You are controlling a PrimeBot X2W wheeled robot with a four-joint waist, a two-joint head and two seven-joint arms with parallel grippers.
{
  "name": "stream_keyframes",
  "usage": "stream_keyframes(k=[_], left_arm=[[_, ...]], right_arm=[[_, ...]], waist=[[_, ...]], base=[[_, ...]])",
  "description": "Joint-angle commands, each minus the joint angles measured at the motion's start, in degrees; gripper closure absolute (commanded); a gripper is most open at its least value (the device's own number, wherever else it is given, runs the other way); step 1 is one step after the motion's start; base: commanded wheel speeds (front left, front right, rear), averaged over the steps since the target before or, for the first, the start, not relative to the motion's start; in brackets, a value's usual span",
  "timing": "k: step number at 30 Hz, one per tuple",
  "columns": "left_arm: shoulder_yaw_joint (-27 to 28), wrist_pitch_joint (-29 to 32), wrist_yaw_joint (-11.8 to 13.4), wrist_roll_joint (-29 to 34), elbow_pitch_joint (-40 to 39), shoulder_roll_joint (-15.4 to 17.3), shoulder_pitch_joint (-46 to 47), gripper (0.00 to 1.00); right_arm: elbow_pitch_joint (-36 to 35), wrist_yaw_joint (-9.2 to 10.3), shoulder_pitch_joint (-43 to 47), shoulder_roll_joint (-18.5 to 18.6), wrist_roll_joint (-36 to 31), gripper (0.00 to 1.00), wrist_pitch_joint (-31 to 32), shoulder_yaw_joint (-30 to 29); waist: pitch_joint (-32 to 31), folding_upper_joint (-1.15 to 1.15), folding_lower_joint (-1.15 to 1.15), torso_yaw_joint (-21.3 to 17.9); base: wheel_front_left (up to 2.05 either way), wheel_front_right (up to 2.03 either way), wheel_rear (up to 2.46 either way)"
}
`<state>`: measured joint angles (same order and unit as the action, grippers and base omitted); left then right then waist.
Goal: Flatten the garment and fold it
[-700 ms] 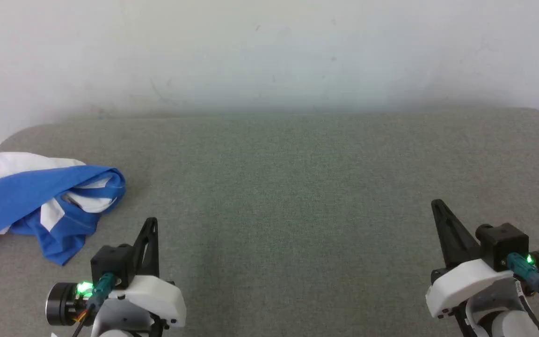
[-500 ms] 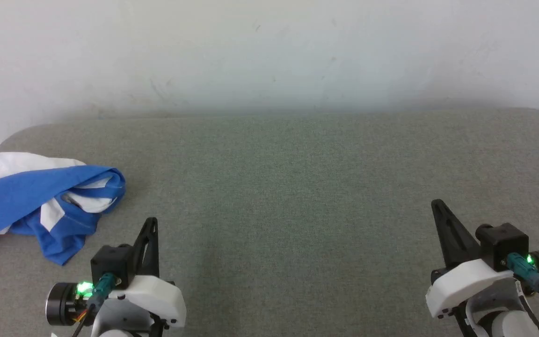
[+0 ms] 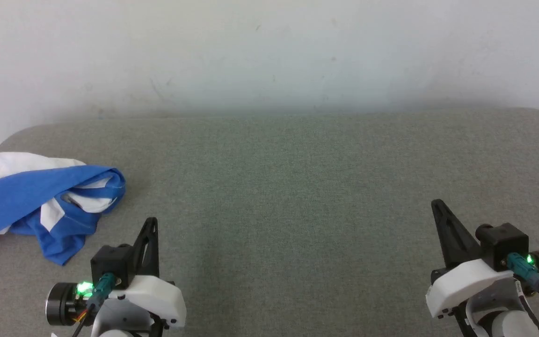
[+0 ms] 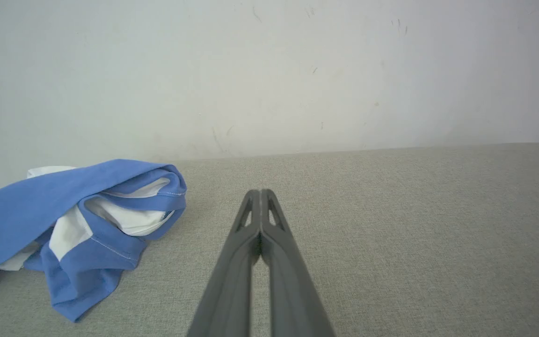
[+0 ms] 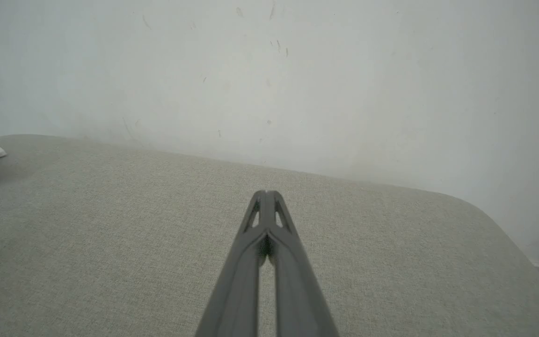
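A: What is the left gripper (image 3: 151, 223) doing?

B: Its two dark fingers are pressed tight together. It holds nothing. It sits over the near edge of the table (image 3: 297, 187), toward the table's left end.

A: And the right gripper (image 3: 436, 206)?

B: Its fingers are squeezed together too, with nothing in them. It is over the table's near edge as well, toward the right end.

A: Where is the garment (image 3: 45, 196)?

B: It lies in a bunched heap on the table's left end. Blue cloth is folded over white cloth. A blue flap with a stitched hem points toward the table's near side. The grippers are not touching it.

A: What is behind the table?

B: A pale wall (image 3: 269, 56) stands along its far edge. The table top is grey and has round corners.
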<state>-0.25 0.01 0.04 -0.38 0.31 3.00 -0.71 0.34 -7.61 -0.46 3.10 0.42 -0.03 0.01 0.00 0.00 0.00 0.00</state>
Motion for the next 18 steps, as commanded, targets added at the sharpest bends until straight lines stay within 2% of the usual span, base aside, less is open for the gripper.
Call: stream_keyframes(k=[1,18], left_arm=[[0.2,0.0,0.0,0.4,-0.3,-0.1,0.7,1.00],[0.2,0.0,0.0,0.4,-0.3,-0.1,0.7,1.00]], right_arm=[[-0.3,0.12,0.5,-0.2,-0.4,1.00,0.0,0.0],[-0.3,0.12,0.5,-0.2,-0.4,1.00,0.0,0.0]], waist=[[0.0,0.00,0.00,0.0],[0.0,0.00,0.00,0.0]], base=[[0.00,0.00,0.00],[0.00,0.00,0.00]])
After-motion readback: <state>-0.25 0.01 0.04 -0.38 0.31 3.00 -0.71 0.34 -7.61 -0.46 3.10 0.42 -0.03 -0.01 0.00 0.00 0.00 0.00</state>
